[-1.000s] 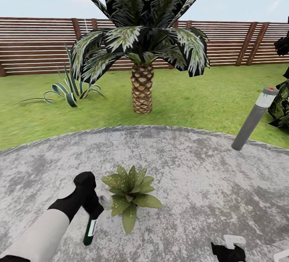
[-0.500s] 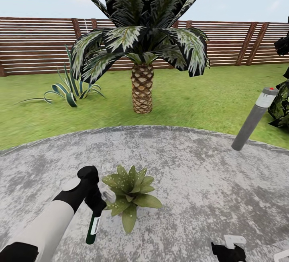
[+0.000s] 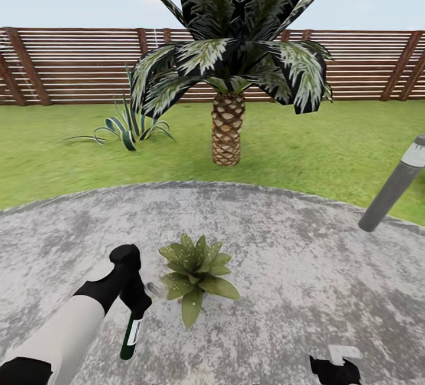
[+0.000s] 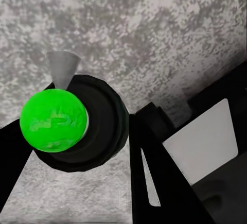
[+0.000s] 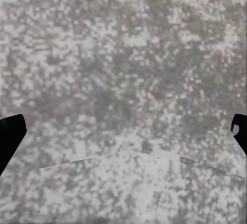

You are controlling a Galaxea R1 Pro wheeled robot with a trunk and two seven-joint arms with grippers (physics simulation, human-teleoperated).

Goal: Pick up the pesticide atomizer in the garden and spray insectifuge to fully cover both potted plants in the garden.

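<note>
My left gripper (image 3: 136, 312) is shut on the pesticide atomizer (image 3: 130, 338), a slim dark bottle with a white label that hangs down over the paved patio (image 3: 295, 267). In the left wrist view its green top (image 4: 53, 121) and grey nozzle (image 4: 64, 67) sit between my black fingers (image 4: 170, 193). One potted plant (image 3: 195, 271), a rosette of pointed green leaves with pale specks, stands just right of the bottle, apart from it. The second potted plant is out of view. My right gripper (image 3: 335, 368) is open, low at the bottom edge, its fingertips (image 5: 10, 136) spread wide over bare paving.
A tall palm (image 3: 228, 131) stands on the lawn behind the patio, with a striped agave clump (image 3: 128, 127) to its left. A grey bollard lamp (image 3: 394, 187) leans at the patio's right edge. A brown slatted fence (image 3: 71, 66) closes off the back.
The whole picture has shifted to the right, so the camera has turned. My left arm has swung slightly with the atomizer still held beside the plant. The right gripper stays put.
</note>
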